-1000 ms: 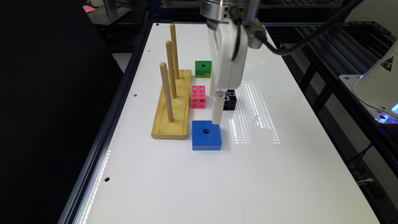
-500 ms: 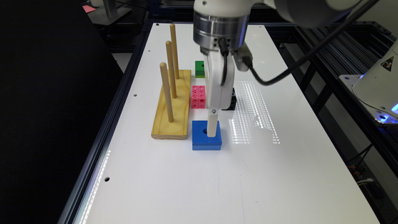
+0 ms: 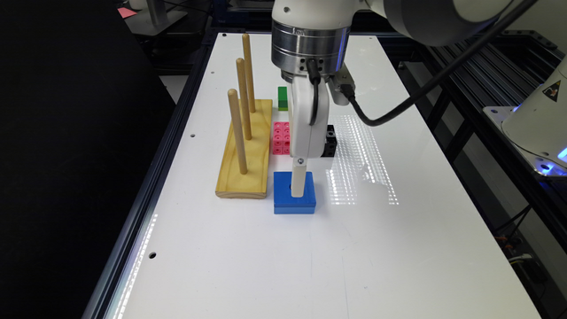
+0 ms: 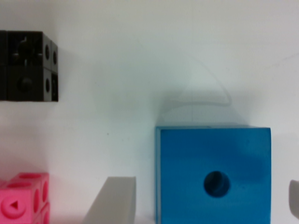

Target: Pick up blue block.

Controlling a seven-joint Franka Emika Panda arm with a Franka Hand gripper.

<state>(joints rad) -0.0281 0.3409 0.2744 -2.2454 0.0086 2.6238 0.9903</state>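
Observation:
The blue block [image 3: 294, 195] lies flat on the white table, close beside the near end of the wooden peg base. In the wrist view the blue block [image 4: 213, 175] shows its round centre hole, and my gripper [image 4: 208, 198] stands open, one finger [image 4: 114, 200] on each side of the block with a narrow gap to it. In the exterior view my gripper [image 3: 297, 188] has come down right over the block, its white tip in front of the block's top face.
A wooden base with three upright pegs [image 3: 245, 150] stands on the exterior view's left of the block. Behind the block are a pink cube cluster [image 3: 280, 138], a black cube cluster [image 3: 330, 141] and a small green block [image 3: 282, 98]. The table [image 3: 310, 266] stretches towards the front.
My gripper has come down and forward from above the pink and black cubes to straddle the blue block. The block has not moved.

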